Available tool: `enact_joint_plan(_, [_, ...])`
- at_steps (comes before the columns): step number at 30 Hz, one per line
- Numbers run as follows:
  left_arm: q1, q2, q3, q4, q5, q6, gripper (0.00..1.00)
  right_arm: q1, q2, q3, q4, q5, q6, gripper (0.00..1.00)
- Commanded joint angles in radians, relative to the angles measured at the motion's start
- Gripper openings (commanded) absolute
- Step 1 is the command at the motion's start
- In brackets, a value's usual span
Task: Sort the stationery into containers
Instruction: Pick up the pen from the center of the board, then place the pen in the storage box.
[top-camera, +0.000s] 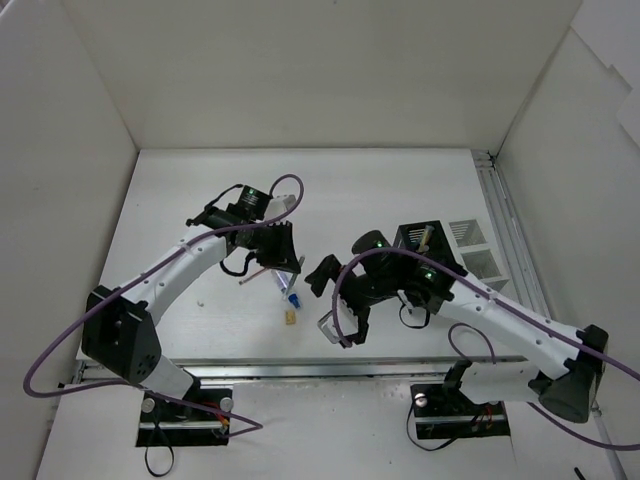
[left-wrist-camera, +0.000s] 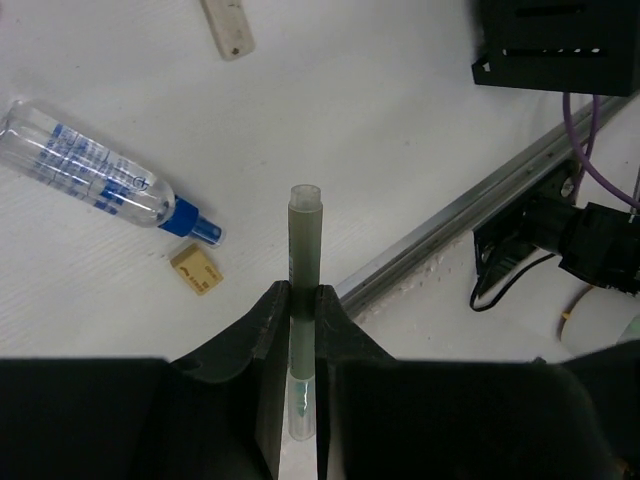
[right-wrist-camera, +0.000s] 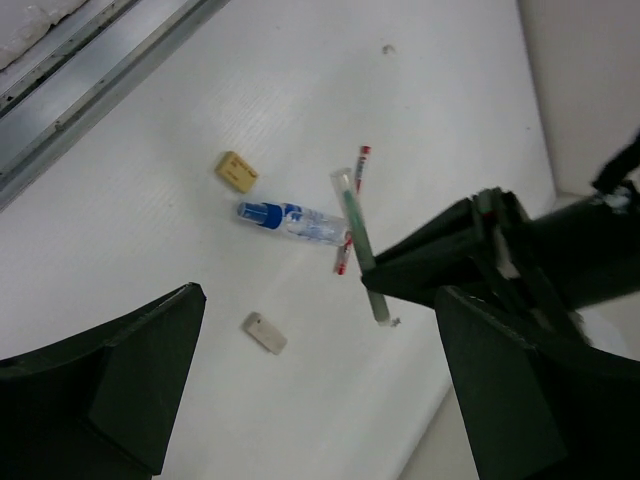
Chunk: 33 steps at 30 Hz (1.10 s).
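Left gripper (left-wrist-camera: 303, 300) clenched on grey pen (left-wrist-camera: 305, 235), 1 end poking ahead of it. I judge pen light, stiff, slick; mid-barrel pinch suits. Right gripper (right-wrist-camera: 320, 295) released, empty.

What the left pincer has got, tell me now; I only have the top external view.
Observer: The left pincer is shut on a grey-green pen, which sticks out past its fingertips.
Operator: Now report the right pincer.
Observer: The right pincer is open, with nothing between its fingers.
Operator: Name one loose item its camera shows clearly.
Observer: A pale block lies flat, apart from the clear blue-capped bottle.
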Motion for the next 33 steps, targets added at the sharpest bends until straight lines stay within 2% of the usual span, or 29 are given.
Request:
enact_joint_plan(1, [-0.001, -0.041, 0.065, 0.024, 0.094, 0.006, 0.0, 0.009, 0.068, 0.02, 0.003, -0.001, -0.062, 0.98])
enact_joint_plan(7, [-0.019, -0.022, 0.066, 0.03, 0.124, 0.007, 0.0, 0.018, 0.186, 0.043, 0.103, -0.078, -0.001, 0.96])
enact_joint_plan(11, [-0.019, -0.019, 0.051, 0.061, 0.184, 0.001, 0.0, 0.027, 0.244, 0.038, 0.187, -0.063, 0.04, 0.95])
enact_joint_plan(15, [-0.037, -0.008, 0.054, 0.049, 0.164, -0.004, 0.0, 0.035, 0.28, -0.008, 0.31, -0.02, 0.088, 0.93])
enact_joint_plan(18, [-0.037, -0.01, 0.048, 0.059, 0.186, -0.002, 0.0, 0.049, 0.278, -0.063, 0.442, 0.043, 0.119, 0.87])
enact_joint_plan(20, [-0.037, -0.007, 0.045, 0.058, 0.189, -0.007, 0.0, 0.056, 0.275, -0.089, 0.506, 0.078, 0.126, 0.77])
enact_joint_plan(21, [-0.037, -0.007, 0.045, 0.056, 0.19, -0.004, 0.0, 0.058, 0.272, -0.095, 0.528, 0.089, 0.131, 0.66])
enact_joint_plan(23, [-0.037, -0.007, 0.043, 0.058, 0.202, -0.004, 0.0, 0.061, 0.269, -0.109, 0.551, 0.1, 0.152, 0.52])
enact_joint_plan(24, [-0.037, -0.008, 0.04, 0.061, 0.212, -0.004, 0.0, 0.063, 0.266, -0.115, 0.577, 0.112, 0.157, 0.37])
enact_joint_plan(27, [-0.046, -0.016, 0.039, 0.058, 0.212, 0.001, 0.0, 0.07, 0.254, -0.158, 0.669, 0.15, 0.177, 0.19])
enact_joint_plan(33, [-0.056, -0.033, 0.017, 0.072, 0.21, 0.006, 0.0, 0.076, 0.249, -0.164, 0.717, 0.187, 0.208, 0.03])
